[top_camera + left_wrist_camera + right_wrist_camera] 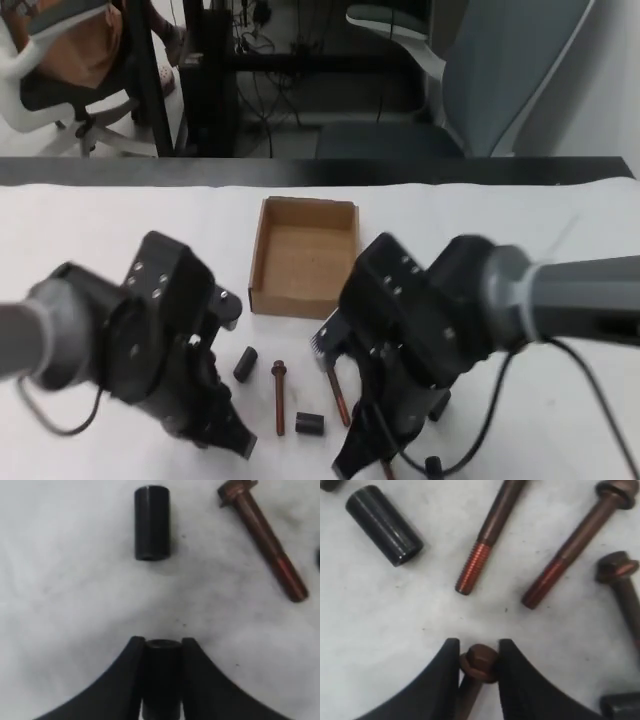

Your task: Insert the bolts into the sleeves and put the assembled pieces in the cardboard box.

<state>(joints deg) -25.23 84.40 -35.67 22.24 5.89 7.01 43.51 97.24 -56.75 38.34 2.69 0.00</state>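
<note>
Bench top: white covering, evenly lit, with a dark strip along the far edge. Positions below are referenced to the black upright post standing on the floor beyond that edge.
- Right of post: black crossbar, with loose cables hanging to a pale floor.
- Further right: grey-blue office chair, white armrest, dark seat.
- Far right, past that chair: plain white wall.
- Left of post: white office chair on a star base.
</note>
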